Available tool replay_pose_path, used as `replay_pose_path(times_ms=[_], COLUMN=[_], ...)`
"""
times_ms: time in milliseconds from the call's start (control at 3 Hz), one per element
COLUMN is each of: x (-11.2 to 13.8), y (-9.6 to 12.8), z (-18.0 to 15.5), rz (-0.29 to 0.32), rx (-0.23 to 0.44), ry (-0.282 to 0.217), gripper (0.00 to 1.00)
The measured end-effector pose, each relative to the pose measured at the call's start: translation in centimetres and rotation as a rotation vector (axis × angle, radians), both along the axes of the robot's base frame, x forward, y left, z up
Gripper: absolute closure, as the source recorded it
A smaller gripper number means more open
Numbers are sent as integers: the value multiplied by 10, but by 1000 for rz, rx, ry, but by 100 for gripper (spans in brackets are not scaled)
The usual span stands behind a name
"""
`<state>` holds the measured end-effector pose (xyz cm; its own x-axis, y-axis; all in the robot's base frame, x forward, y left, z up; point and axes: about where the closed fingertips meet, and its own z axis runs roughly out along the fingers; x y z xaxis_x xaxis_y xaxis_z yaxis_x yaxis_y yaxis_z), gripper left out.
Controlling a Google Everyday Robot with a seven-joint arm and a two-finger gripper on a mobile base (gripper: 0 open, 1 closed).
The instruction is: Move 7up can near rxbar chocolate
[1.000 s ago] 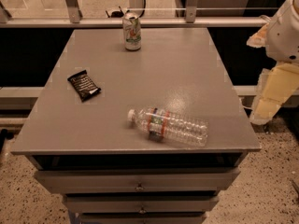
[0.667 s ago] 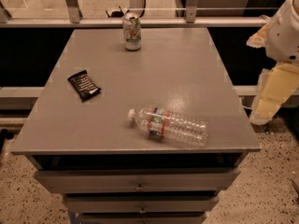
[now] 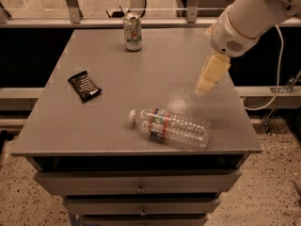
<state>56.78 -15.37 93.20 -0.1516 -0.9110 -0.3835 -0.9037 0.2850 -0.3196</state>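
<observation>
The 7up can (image 3: 133, 32) stands upright at the far edge of the grey table (image 3: 141, 74), a little left of its middle. The rxbar chocolate (image 3: 84, 86), a flat black wrapper with white text, lies on the left side of the table. My gripper (image 3: 210, 75) hangs from the white arm (image 3: 254, 13) over the right part of the table, well right of the can and nearer than it. It holds nothing that I can see.
A clear plastic water bottle (image 3: 170, 127) lies on its side near the front edge, cap pointing left. Drawers (image 3: 141, 187) sit under the tabletop. A railing (image 3: 94, 20) runs behind the table. A cable (image 3: 277, 79) hangs at the right.
The arm has swung in from the right side of the table and the gripper now hangs over the tabletop. The can, bar and bottle have not moved.
</observation>
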Motion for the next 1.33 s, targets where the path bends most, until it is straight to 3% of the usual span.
replay_pose_path(times_ms=[333,667,1000,1333], x=[78,78,113,173], y=[46,46,63,90], z=[-6,-6,-7,4], rz=[17,17,-8,-29], rx=[110,110,252,447], ry=[-92,-92,-138,-202], gripper=[0,0,0,0])
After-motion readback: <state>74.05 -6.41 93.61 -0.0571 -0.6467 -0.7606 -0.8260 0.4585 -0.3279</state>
